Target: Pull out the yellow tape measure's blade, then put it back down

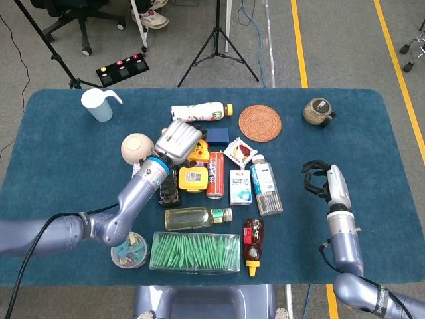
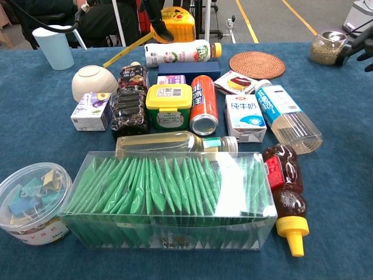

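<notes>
My left hand [image 1: 178, 138] grips the yellow tape measure [image 1: 196, 151] above the crowd of items in the middle of the table, near the blue box [image 1: 216, 136]. In the chest view the tape measure [image 2: 178, 22] hangs in the air at the back, dark fingers [image 2: 154, 11] wrapped on its left side, and a yellow strap [image 2: 125, 49] slants down-left from it. No blade sticks out of the case. My right hand [image 1: 323, 179] hovers over bare cloth at the right, fingers loosely curved and holding nothing; it shows at the frame's edge in the chest view [image 2: 362, 45].
Under the tape measure stand a red can [image 1: 214, 174], a yellow-lidded tub [image 1: 192, 178], cartons and bottles. A bowl [image 1: 135, 146], white cup [image 1: 99, 105], milk bottle [image 1: 198, 112], woven coaster [image 1: 259, 123] and jar [image 1: 319, 111] lie behind. A clear box of green packets [image 1: 195, 251] sits in front.
</notes>
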Tool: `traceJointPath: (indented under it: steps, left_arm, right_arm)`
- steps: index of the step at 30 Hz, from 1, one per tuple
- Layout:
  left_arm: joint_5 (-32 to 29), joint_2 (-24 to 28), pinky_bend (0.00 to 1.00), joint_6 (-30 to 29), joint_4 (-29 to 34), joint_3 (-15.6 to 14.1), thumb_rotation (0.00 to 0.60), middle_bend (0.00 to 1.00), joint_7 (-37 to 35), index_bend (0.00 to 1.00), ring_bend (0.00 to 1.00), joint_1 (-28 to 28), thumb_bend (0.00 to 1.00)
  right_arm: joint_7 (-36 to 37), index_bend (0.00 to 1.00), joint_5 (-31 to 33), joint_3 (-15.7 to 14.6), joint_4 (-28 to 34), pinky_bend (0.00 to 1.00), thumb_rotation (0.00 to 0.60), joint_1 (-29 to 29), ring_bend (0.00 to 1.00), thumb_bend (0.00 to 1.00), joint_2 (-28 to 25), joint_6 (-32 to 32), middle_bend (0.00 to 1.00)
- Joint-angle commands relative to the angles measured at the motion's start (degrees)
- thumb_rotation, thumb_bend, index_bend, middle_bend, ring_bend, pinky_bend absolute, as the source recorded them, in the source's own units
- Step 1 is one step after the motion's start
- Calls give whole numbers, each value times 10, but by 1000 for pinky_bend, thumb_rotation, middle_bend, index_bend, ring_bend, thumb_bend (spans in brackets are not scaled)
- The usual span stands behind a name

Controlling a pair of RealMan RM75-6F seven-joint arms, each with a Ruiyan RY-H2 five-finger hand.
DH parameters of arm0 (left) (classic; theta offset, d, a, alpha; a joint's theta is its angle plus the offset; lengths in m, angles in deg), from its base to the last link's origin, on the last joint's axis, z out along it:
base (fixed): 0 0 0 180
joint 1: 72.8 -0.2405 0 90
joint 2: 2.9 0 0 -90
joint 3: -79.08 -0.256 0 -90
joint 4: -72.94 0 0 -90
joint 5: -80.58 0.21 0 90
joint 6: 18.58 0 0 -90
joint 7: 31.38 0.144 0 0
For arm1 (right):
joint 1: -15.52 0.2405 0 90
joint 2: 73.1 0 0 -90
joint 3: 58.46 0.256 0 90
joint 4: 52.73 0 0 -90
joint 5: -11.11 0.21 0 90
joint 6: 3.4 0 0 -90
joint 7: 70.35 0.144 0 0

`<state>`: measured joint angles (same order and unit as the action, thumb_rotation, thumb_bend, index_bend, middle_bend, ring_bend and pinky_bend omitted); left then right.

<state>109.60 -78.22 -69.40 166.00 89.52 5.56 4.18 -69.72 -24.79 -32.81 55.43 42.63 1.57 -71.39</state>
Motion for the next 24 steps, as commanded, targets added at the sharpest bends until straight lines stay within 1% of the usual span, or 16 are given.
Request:
traceJointPath:
  steps: [1, 7, 9, 13, 19, 24]
  left_arm:
    - [4, 11, 537, -4, 13, 0, 600, 439, -7, 551, 437, -8, 265]
    - [13, 36, 537, -8, 36, -6, 600, 439, -30, 552, 437, -34, 265]
    - [20, 46, 537, -12, 45, -10, 600, 439, -42, 551, 436, -48, 265]
    - [32, 60, 537, -16, 56, -15, 600, 439, -60, 551, 437, -69, 266]
    - [62, 73, 537, -15, 66, -28, 600, 439, -97, 551, 437, -107, 265]
    - [86, 62, 537, -8, 56, -35, 600, 439, -117, 551, 437, -126, 264]
  right_arm:
    - [14, 643, -20, -2, -6, 276, 600, -4, 280, 554, 5, -3, 348]
    - [51, 543, -78, -7, -22, 264, 600, -12, 265, 474, 18, -3, 323]
    - [67, 499, -103, -9, -32, 251, 600, -13, 253, 446, 25, -3, 312]
    - [82, 444, -136, -15, -48, 221, 600, -13, 224, 391, 30, 0, 289]
    - [99, 421, -177, -28, -77, 207, 600, -13, 205, 360, 32, 14, 273]
    - [110, 420, -195, -33, -92, 206, 600, -14, 204, 353, 33, 19, 272]
